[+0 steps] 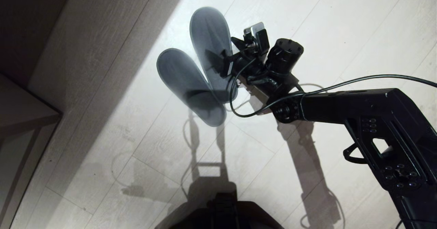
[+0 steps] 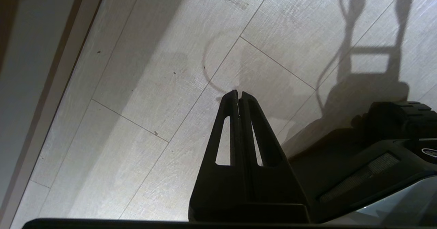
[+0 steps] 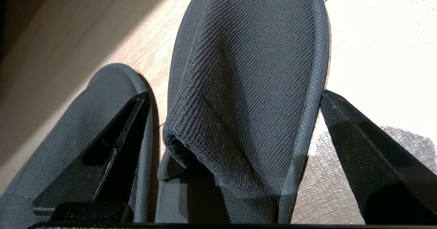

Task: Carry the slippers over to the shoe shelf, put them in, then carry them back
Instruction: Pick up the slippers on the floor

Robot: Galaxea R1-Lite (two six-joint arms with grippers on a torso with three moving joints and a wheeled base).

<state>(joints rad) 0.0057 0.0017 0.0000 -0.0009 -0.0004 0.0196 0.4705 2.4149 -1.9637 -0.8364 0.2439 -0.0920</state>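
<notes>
2 slippers, 1 open right gripper.

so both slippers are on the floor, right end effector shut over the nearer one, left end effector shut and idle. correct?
Not quite. The right end effector is open, not shut: in the right wrist view its two fingers stand wide apart, straddling one of the slippers. The rest holds: both slippers lie on the floor, and the left end effector is shut and idle above bare floor.
</notes>
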